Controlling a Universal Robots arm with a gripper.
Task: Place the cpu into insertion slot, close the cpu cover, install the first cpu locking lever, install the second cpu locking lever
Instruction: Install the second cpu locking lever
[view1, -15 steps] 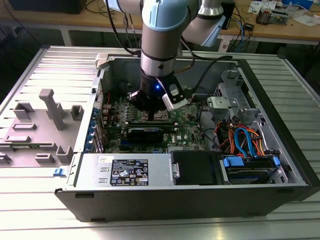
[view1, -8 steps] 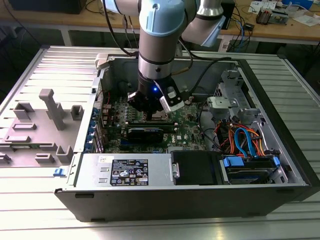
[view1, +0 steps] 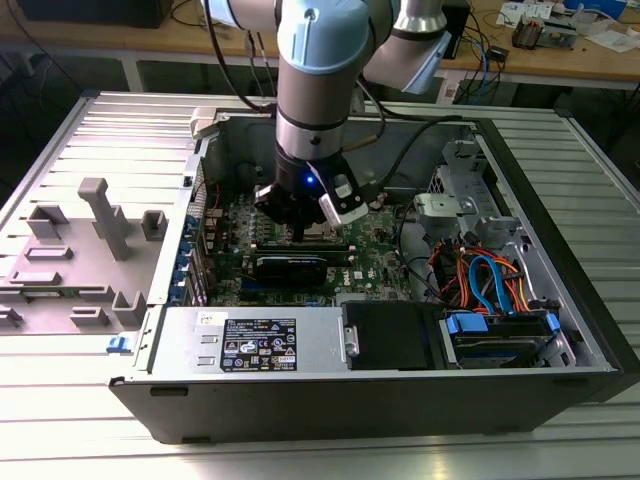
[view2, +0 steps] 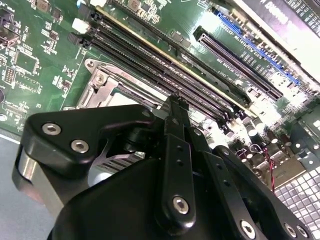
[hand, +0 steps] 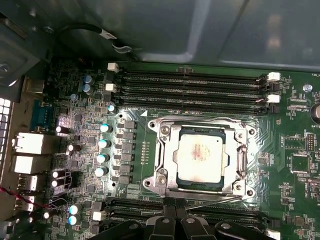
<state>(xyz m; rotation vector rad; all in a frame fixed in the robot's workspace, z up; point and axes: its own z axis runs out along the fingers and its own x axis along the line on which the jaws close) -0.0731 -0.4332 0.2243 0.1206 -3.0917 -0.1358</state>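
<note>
Ribbed grey metal tabletop (view1: 90, 420) carries an open black computer case (view1: 400, 400), with a cluttered wooden bench across the background. Nearest in the first wrist view, the gripper (hand: 172, 215) hangs low over the green motherboard (hand: 130, 150), its black fingers (hand: 170, 224) drawn close together with only a thin gap and nothing seen between them, tips just at the socket's near edge. Just beyond them the cpu (hand: 202, 159) lies flat in the insertion slot (hand: 176, 176), silvery top facing up, its sides square with the socket; being almost square, it shows no clear long axis. The cpu cover (hand: 165, 150) lies closed around it, framing the chip through its window. Farther on, the long black memory slots (hand: 192, 90) run parallel to the socket's far edge. In the exterior view the arm (view1: 310, 110) stands nearly upright over the board.
</note>
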